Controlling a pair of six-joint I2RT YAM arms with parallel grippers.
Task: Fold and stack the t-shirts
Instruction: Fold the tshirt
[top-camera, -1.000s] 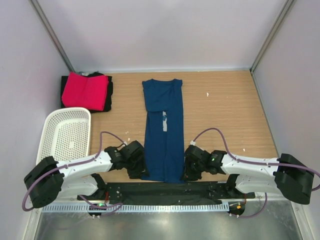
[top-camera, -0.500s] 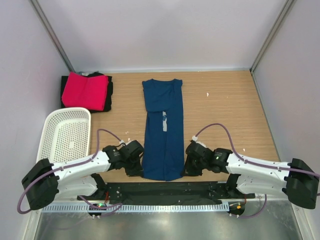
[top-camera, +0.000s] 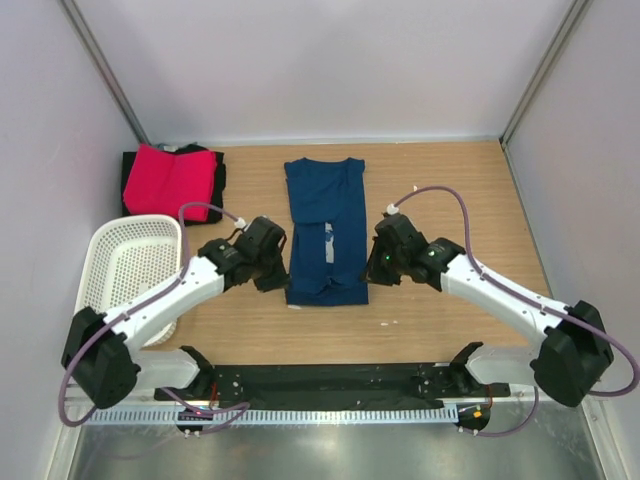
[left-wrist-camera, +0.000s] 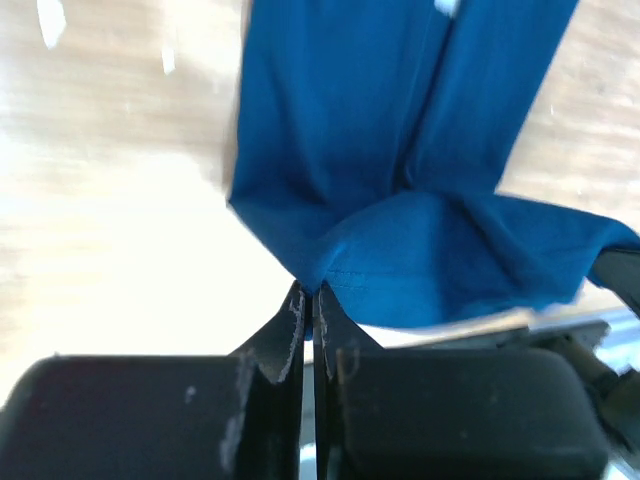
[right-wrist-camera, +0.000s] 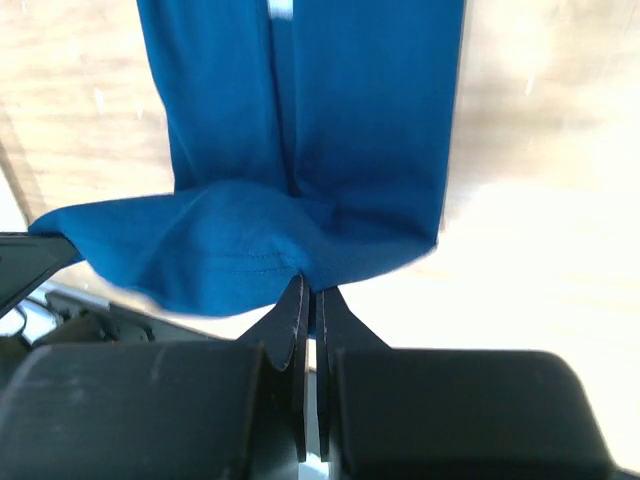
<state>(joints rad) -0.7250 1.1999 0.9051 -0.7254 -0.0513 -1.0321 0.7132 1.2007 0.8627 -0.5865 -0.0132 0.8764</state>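
Note:
The navy blue t-shirt (top-camera: 327, 215) lies as a long strip in the middle of the table, collar end far, a bit of white print showing. Its near end is lifted and doubled back over itself. My left gripper (top-camera: 283, 272) is shut on the hem's left corner (left-wrist-camera: 312, 282). My right gripper (top-camera: 372, 268) is shut on the hem's right corner (right-wrist-camera: 310, 278). The hem sags between them above the strip. The pink-red t-shirt (top-camera: 167, 180) lies folded on the black t-shirt (top-camera: 216, 185) at the far left.
A white perforated basket (top-camera: 132, 272) stands at the left, close to my left arm. A black mat (top-camera: 330, 380) runs along the near table edge. Walls close in the table on three sides.
Both grippers have lifted the shirt's near hem from the front edge and carried it away from the bases, toward the shirt's middle. The visible strip is now shorter.

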